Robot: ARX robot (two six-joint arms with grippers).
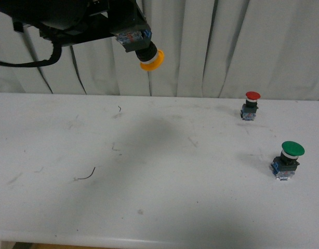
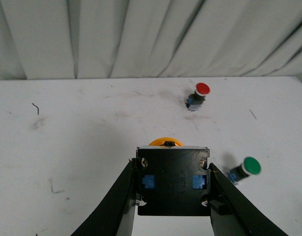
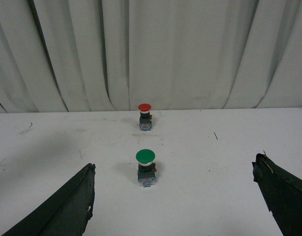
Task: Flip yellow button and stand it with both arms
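High above the table's far left, my left gripper (image 1: 129,37) is shut on the yellow button (image 1: 150,58), which hangs tilted with its orange-yellow cap pointing down and to the right. The left wrist view shows the yellow button (image 2: 173,181) from its black square base, both jaws pressed on its sides and a sliver of cap beyond. My right gripper (image 3: 173,196) is open, its dark fingers (image 3: 67,209) spread wide with nothing between them; it is out of the front view.
A red-capped button (image 1: 250,105) stands upright at the far right of the white table (image 1: 149,197). A green-capped button (image 1: 288,160) stands nearer, by the right edge. Grey curtains hang behind. A small dark wire scrap (image 1: 87,175) lies left of centre.
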